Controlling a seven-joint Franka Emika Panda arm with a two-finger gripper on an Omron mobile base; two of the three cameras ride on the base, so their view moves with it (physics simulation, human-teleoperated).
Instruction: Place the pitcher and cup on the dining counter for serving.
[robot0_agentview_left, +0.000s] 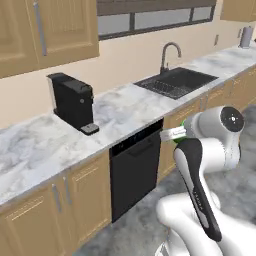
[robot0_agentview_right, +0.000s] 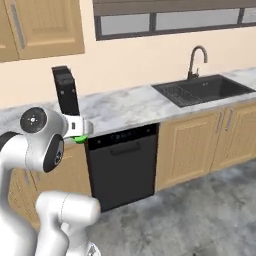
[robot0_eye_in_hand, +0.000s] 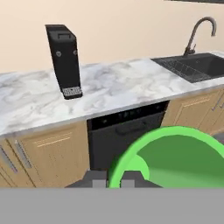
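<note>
Cup (robot0_eye_in_hand: 175, 159) cut off at hand view's lower edge, rim clamped between the fingers of the gripper (robot0_eye_in_hand: 114, 179). Held off the floor in front of the dishwasher (robot0_agentview_right: 122, 167), short of the wall counter (robot0_agentview_left: 120, 112) edge, coffee machine (robot0_eye_in_hand: 64, 60) beyond.

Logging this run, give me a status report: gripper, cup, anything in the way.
Gripper shut on green cup, held in the air before the dishwasher. Coffee machine and sink on wall counter ahead. Nothing in the way.
</note>
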